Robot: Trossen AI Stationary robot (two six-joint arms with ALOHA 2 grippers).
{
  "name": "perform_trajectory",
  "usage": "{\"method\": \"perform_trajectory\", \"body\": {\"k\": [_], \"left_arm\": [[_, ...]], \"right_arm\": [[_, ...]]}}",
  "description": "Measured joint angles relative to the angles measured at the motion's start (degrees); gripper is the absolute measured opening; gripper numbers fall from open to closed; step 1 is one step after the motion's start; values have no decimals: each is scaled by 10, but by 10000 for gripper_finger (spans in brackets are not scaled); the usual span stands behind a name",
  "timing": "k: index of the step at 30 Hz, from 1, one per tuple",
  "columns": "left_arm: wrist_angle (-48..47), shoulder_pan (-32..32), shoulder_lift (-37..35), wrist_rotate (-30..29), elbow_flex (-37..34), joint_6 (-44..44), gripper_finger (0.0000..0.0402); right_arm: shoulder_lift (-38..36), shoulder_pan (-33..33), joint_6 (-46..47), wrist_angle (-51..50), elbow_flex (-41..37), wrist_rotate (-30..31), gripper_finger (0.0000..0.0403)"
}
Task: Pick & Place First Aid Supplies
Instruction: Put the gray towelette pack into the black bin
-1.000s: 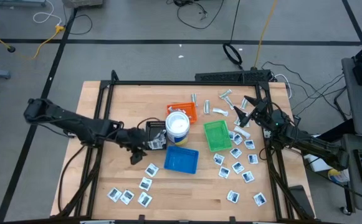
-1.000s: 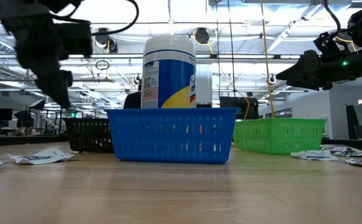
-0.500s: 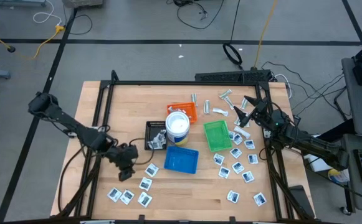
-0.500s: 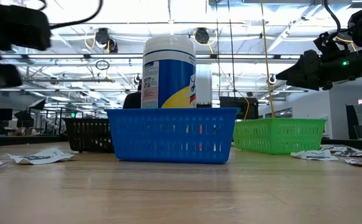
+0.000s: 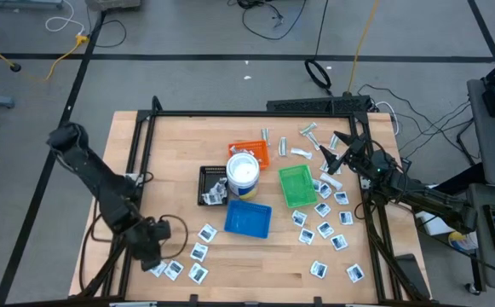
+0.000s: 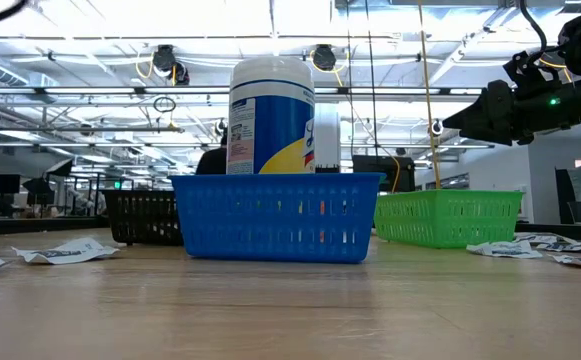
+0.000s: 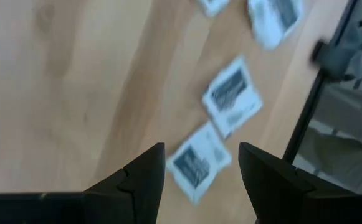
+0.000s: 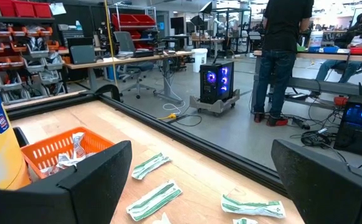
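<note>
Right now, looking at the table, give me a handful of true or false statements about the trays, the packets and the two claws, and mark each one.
1. The left claw hangs over the packets at the near left corner of the table. True.
2. The left claw is shut on a packet. False: its fingers are apart in the left wrist view, with a packet lying on the wood beyond them.
3. The white tub stands behind the blue tray. True.
4. The green tray lies left of the black tray. False: it lies to the right.
5. The right claw is open, at the far right of the table. True.
</note>
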Motion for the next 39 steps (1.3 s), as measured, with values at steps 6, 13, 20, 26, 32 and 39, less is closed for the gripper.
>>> {"method": "perform_trajectory", "body": {"k": [6,13,20,26,32,39], "left_arm": [[1,-61,48,6,12,-51,209],[1,-92,132,-4,39,-70,209],[-14,-94,218,-6,63,-83,209],[-67,-95,242,-27,90,-81,202],[-84,-96,244,-44,90,-81,102],[-91,-101,244,-65,90,-75,10]], "right_arm": [[0,0,0,0,0,0,380],[0,0,0,0,0,0,380],[0,0,0,0,0,0,380],[0,0,0,5,0,0,380],[0,0,0,5,0,0,380],[0,0,0,5,0,0,380]]}}
